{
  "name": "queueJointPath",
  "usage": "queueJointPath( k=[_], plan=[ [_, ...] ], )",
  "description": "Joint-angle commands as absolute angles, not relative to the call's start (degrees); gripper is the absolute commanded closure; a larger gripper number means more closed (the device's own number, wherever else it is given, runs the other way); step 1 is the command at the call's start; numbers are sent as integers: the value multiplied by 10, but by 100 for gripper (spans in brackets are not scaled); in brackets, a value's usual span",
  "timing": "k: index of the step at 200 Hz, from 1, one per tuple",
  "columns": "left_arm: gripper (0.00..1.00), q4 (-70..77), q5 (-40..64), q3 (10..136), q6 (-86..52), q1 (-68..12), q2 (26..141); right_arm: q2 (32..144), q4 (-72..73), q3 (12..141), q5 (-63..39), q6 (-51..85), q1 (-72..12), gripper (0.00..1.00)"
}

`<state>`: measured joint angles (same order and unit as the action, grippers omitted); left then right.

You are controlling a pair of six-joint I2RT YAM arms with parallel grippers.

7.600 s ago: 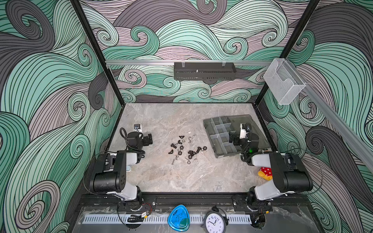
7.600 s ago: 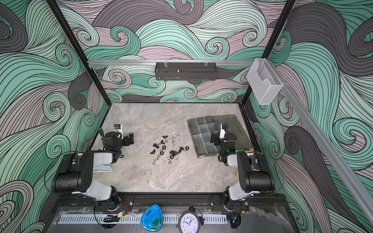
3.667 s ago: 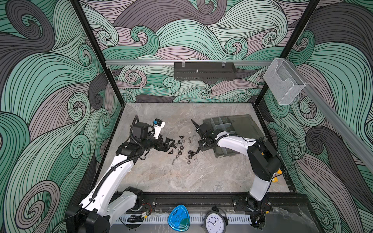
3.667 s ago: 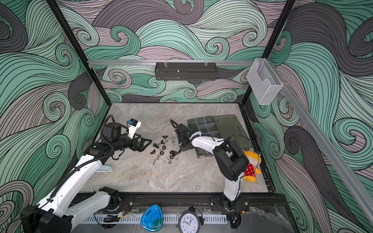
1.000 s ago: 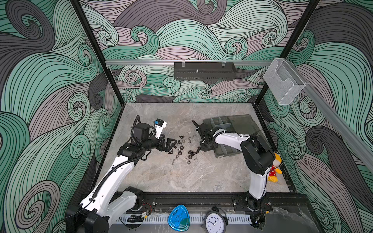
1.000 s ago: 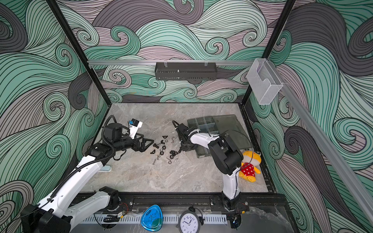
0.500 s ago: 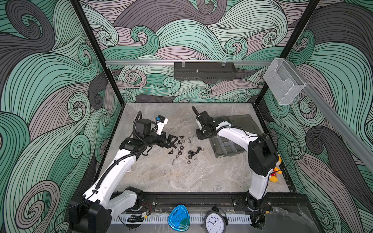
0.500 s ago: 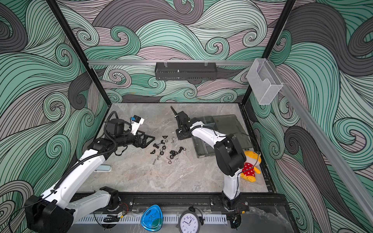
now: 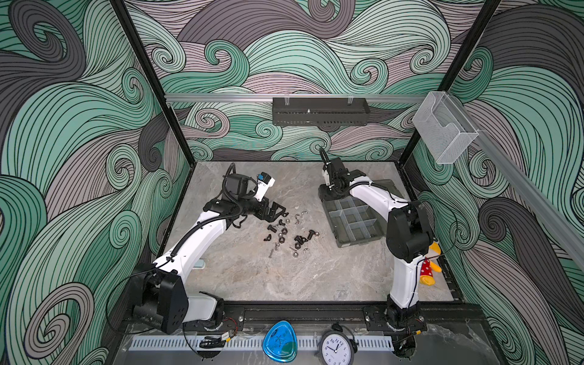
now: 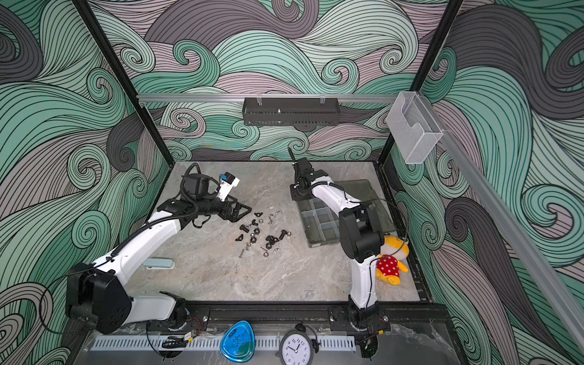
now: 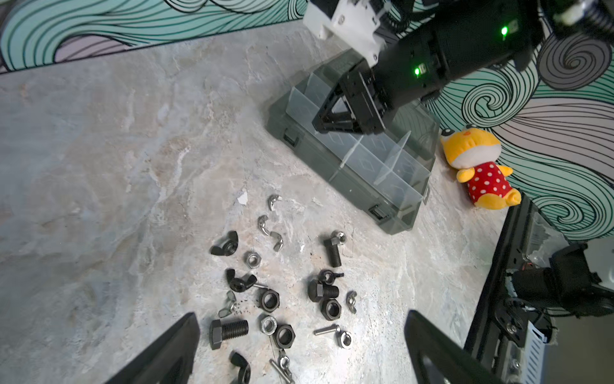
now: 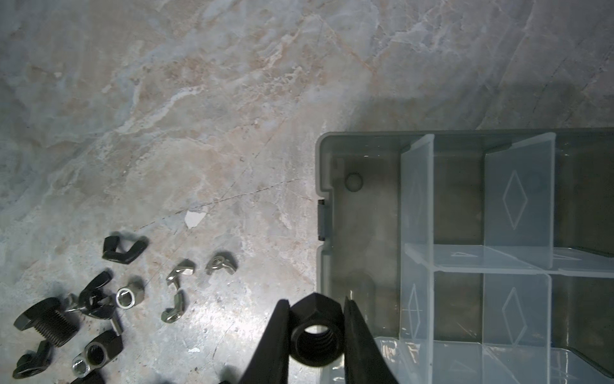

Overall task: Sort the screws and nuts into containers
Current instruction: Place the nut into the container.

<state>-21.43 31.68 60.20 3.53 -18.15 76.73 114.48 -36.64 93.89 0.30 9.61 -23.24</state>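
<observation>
**Right arm.** I read the right gripper (image 12: 315, 327) as clenched on one black hex nut (image 12: 315, 345). One finger lies flat against each opposite side of the nut, and its threaded bore faces the wrist camera. In both top views this arm reaches over the organiser box (image 9: 354, 228), and the gripper hangs at the box's 11 o'clock corner. In the wrist view the nut sits right at the outer wall of the corner compartment (image 12: 362, 212). I cannot tell whether it is fully inside the rim.

**Left arm.** The left gripper (image 9: 278, 212) is released, its jaws spread wide and gripping nothing. It points at the 10 o'clock edge of the loose pile.

**Work pieces.** The loose screws and nuts (image 10: 259, 232) lie scattered on the tabletop (image 9: 284, 278) near its centre, at 9 o'clock from the box and apart from it. I can make out:
- short thick black bolts (image 11: 229, 330)
- black hex nuts
- black and silver wing nuts (image 11: 264, 224)
- silver hex nuts
- a thin silver screw (image 11: 327, 330)

**Box.** The box lies toward the 3 o'clock side of the tabletop, with its light dividers standing upright. Its lid (image 10: 363, 189) is folded flat open on the 2 o'clock side.

**Other items.** A plush toy (image 10: 391, 262) lies at 4 o'clock from the box, just beside the right arm.
</observation>
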Motion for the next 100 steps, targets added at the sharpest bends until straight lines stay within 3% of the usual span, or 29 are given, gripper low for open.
queueJointPath(
  k=[1,100],
  plan=[
    [1,-176,343,606,31,-196,778,1137,-358,952,19,86,-210,82],
    [1,-226,334,624,69,-223,776,1202,-349,1000,46,71,-142,82]
  ],
)
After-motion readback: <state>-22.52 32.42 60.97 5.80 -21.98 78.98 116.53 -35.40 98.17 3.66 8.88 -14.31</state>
